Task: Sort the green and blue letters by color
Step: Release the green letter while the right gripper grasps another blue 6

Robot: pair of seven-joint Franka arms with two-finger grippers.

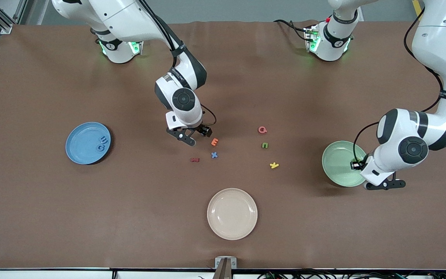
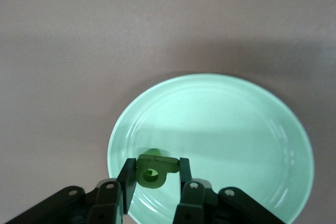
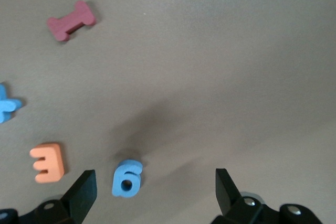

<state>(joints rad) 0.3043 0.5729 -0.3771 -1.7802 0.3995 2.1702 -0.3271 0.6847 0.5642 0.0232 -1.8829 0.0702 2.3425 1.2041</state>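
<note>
Currently the green plate sits at the left arm's end of the bench, directly under the left claw, which is clamped on a green letter; release needs only a straight drop. Over mid-bench, the right claw hangs fully spread and empty; in the right wrist view the blue letter lies between its fingers, toward 7 o'clock of centre, long axis 12-to-6.

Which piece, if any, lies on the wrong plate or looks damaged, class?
Nothing stands out. The blue plate holds only blue letters, the left pincer holds a green letter over the green plate, and the beige plate is bare.
</note>
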